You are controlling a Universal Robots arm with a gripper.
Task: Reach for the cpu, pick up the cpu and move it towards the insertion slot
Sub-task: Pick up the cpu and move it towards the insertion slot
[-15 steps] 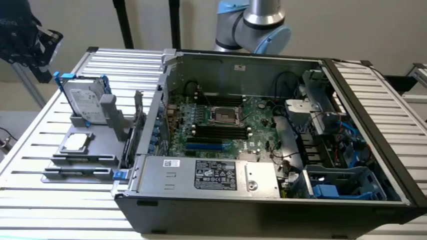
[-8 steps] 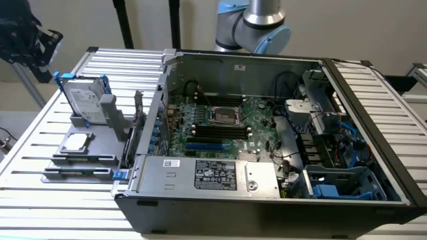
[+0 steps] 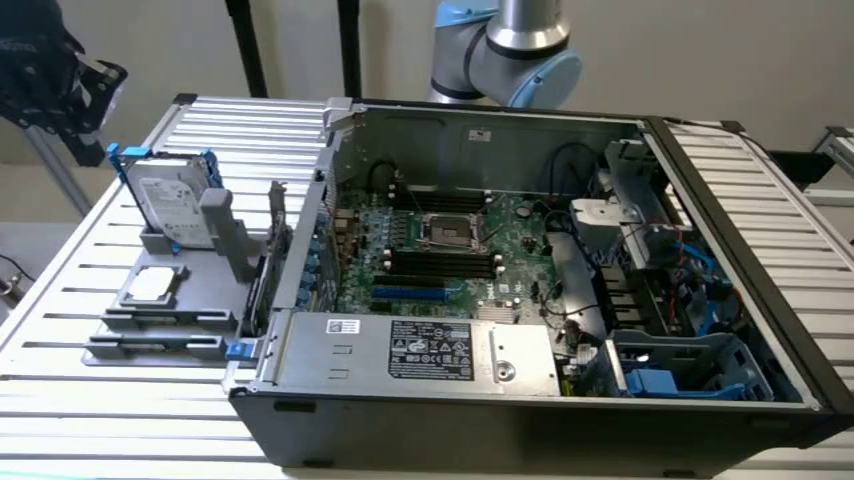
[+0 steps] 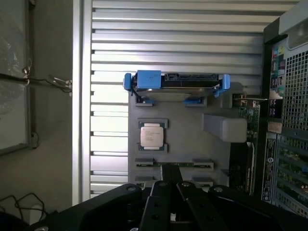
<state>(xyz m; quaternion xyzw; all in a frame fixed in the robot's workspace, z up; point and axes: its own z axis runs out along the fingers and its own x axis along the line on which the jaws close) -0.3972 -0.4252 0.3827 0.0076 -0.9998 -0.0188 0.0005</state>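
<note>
The cpu (image 3: 156, 284) is a small silver-grey square chip lying flat in a grey holder (image 3: 150, 335) on the slatted table, at the exterior view's left of the open computer case. In the wrist view the cpu (image 4: 152, 134) sits near the left edge of that holder, well away from my gripper (image 4: 171, 197), whose black body is high above the holder with nothing seen in it. The insertion slot (image 3: 450, 232) is a dark square socket with a shiny frame on the green motherboard inside the case.
A silver hard drive (image 3: 171, 205) in a blue bracket stands upright at the holder's far end, close behind the cpu. The case wall (image 3: 287, 260) rises between holder and motherboard. Long black memory slots (image 3: 441, 262) flank the socket. A black mechanism (image 3: 47, 80) hangs at the exterior view's upper left.
</note>
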